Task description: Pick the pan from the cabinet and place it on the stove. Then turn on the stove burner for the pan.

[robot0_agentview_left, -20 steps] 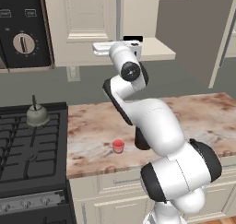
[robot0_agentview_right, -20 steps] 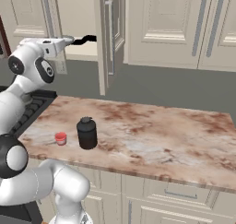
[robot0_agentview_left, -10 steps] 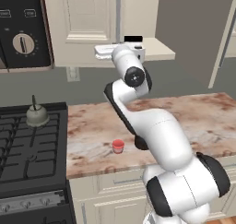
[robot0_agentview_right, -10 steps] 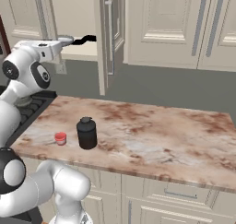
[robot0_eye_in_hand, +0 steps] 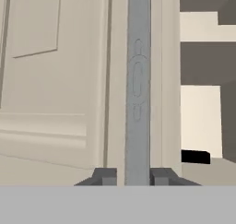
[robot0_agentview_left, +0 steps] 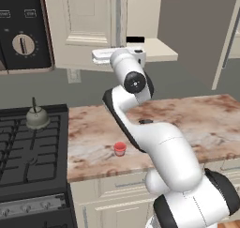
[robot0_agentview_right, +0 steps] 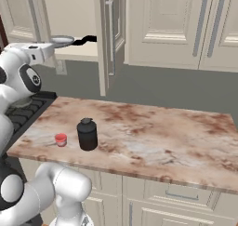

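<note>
pan: a round silver pan (robot0_agentview_right: 62,40) lies on the open cabinet's shelf (robot0_agentview_right: 86,53) in the upper left of the right base view, its black handle (robot0_agentview_right: 86,38) pointing towards the frame's right; the end of that handle shows as a black block at the lower right of the hand view
cabinet: a cream wall cabinet (robot0_agentview_left: 84,25) in the upper middle of the left base view; in the right base view one door (robot0_agentview_right: 104,43) stands swung out, edge-on, right of the pan
door handle: a long grey upright bar (robot0_eye_in_hand: 138,80) runs up the middle of the hand view, against a panelled door
end effector: the end effector (robot0_eye_in_hand: 132,176) has a dark fingertip on each side of the door handle, open around the bar; in the left base view it (robot0_agentview_left: 96,56) sits at the door's lower edge, just left of the shelf
stove: a black stove (robot0_agentview_left: 28,152) with grates at the lower left of the left base view, well below the pan
kettle: a small grey kettle (robot0_agentview_left: 36,118) stands on the back right of the stove
tabletop: a mottled brown stone tabletop (robot0_agentview_left: 187,114) stretches right of the stove
cup: a small red cup (robot0_agentview_left: 120,148) stands near the tabletop's front edge
jar: a dark jar (robot0_agentview_right: 87,134) stands just beside the cup
</note>
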Motion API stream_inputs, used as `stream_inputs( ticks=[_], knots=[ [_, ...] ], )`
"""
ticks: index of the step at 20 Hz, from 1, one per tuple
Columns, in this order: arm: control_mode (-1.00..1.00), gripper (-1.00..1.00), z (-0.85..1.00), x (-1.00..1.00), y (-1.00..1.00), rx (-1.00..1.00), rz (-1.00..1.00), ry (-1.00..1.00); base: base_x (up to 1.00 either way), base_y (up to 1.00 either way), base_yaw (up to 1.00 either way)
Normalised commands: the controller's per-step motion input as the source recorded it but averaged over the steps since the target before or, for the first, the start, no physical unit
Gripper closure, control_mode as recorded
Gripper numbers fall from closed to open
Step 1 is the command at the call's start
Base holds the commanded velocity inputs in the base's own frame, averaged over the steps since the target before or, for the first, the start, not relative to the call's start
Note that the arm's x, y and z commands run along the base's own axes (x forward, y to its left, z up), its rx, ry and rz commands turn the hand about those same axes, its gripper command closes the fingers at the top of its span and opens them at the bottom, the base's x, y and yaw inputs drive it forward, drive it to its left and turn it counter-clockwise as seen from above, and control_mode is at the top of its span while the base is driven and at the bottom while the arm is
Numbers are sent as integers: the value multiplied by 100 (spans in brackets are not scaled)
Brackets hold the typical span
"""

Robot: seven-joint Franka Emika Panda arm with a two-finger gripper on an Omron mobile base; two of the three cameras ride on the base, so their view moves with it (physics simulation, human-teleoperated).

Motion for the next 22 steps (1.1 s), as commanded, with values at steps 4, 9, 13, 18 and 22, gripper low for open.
stream_inputs(
  ticks=[4, 9, 13, 18, 22],
  knots=[
    [-100, 100, 0, -43, 50, 0, 0, 1, 0, 0, 0],
    [-100, 100, 0, -49, 52, 0, 0, 1, 0, 0, 0],
    [-100, 100, -7, -57, 52, 0, 0, 0, 0, 0, 0],
    [-100, 100, -8, -51, 56, 0, 0, 1, 0, 0, 0],
    [-100, 100, -5, -45, 47, 0, 0, 0, 0, 0, 0]
  ],
)
